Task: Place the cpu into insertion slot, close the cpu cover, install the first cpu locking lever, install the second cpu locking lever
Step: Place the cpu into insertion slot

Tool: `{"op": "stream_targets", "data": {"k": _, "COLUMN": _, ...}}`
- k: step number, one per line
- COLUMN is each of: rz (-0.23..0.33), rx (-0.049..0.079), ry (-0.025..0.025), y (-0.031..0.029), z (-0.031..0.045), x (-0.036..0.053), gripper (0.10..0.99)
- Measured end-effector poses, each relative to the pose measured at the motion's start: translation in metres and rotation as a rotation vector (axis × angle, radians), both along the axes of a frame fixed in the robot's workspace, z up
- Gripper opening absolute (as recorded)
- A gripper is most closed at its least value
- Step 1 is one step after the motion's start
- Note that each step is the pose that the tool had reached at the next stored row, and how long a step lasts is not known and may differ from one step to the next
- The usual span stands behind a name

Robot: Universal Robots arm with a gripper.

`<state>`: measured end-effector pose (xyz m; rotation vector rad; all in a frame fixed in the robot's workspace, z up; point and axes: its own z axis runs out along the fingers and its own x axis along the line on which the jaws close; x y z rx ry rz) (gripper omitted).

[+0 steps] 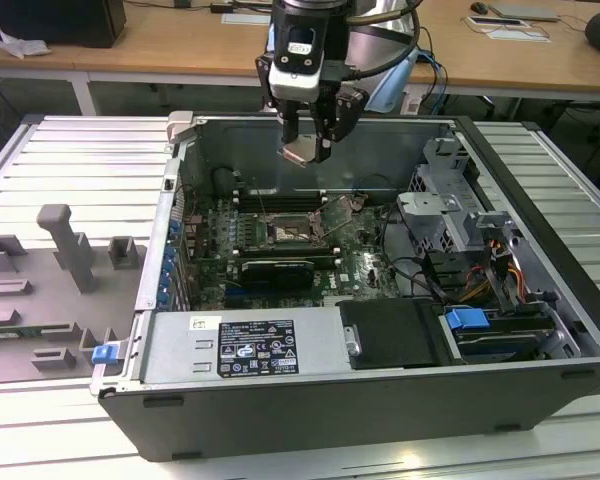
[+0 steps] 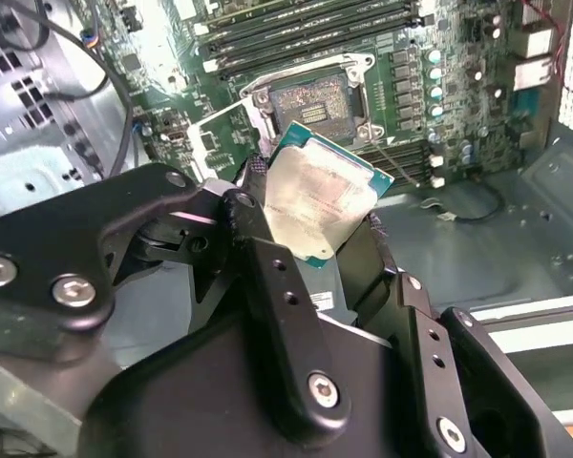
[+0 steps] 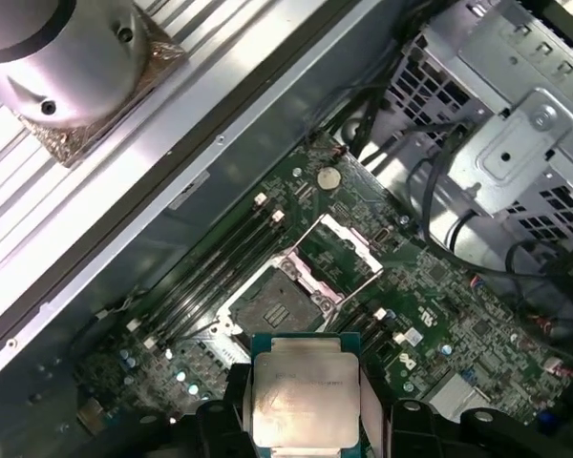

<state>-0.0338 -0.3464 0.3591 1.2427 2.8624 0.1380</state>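
Note:
My gripper (image 1: 308,148) hangs above the open computer case, shut on the cpu (image 1: 302,152), a flat square chip with a pale metal top. In both wrist views the cpu (image 2: 320,198) (image 3: 304,396) sits clamped by its edges between the black fingers (image 2: 253,224). Below on the green board lies the insertion slot (image 1: 293,232) (image 2: 310,103) (image 3: 277,307), uncovered, with its pin field showing. The cpu cover (image 3: 339,250) (image 2: 220,141) is a silvery frame swung up and open beside the slot. The chip hovers well above the slot, apart from it.
Long black memory slots (image 1: 280,200) flank the socket. A metal drive cage (image 1: 450,205) with cables fills the case's side at the exterior view's right, and a power supply (image 1: 260,345) lies along the front. A grey fixture tray (image 1: 50,270) rests outside at the left.

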Motion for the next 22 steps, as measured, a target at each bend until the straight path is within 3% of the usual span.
{"op": "stream_targets", "data": {"k": 13, "rz": -0.262, "rx": -0.001, "ry": 0.0, "y": 0.0, "z": -0.0016, "x": 0.0, "gripper": 0.537}}
{"op": "stream_targets", "data": {"k": 17, "rz": -0.295, "rx": -0.001, "ry": 0.0, "y": 0.0, "z": -0.0023, "x": 0.0, "gripper": 0.537}}
{"op": "stream_targets", "data": {"k": 22, "rz": -0.296, "rx": -0.001, "ry": 0.0001, "y": 0.0, "z": -0.0051, "x": 0.0, "gripper": 0.537}}
